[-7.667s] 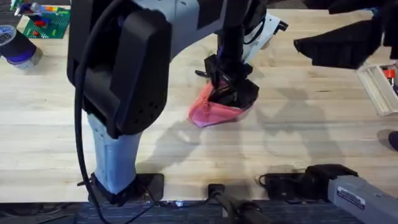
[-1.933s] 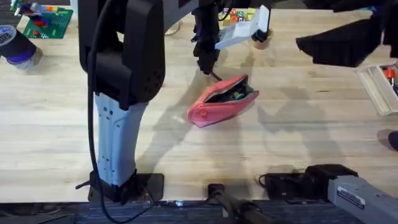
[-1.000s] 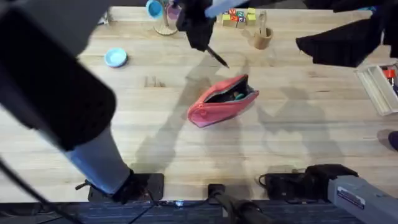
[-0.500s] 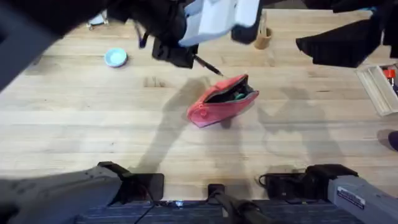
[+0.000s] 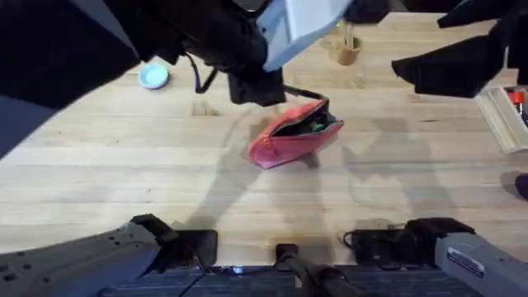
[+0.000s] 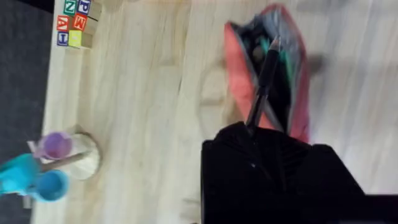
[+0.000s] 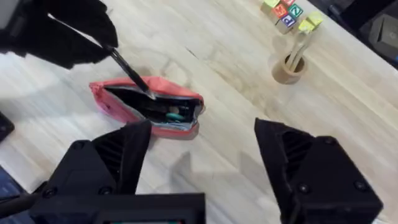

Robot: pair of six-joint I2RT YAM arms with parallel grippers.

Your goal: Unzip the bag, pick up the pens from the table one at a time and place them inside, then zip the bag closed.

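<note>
The pink bag [image 5: 285,142] lies unzipped in the middle of the table [image 5: 107,165], its dark inside showing something teal. My left gripper [image 5: 257,85] hangs just behind and left of it, shut on a thin black pen [image 5: 304,93]. In the left wrist view the pen [image 6: 262,81] sticks out from the gripper [image 6: 252,132] with its tip over the bag's open mouth [image 6: 273,74]. The right wrist view has the pen [image 7: 130,73] slanting down into the opening of the bag [image 7: 163,129]. My right gripper [image 7: 205,168] is open and holds nothing, high above the table's right side [image 5: 454,62].
A small blue bowl [image 5: 153,76] sits at the back left. A wooden cup with pale sticks [image 5: 346,49] and letter blocks [image 7: 286,11] stand at the back. A clear box [image 5: 505,114] lies at the right edge.
The left arm moved up and back from the bag, and now holds the pen's tip over the bag's open mouth. The bag and right arm stayed put.
</note>
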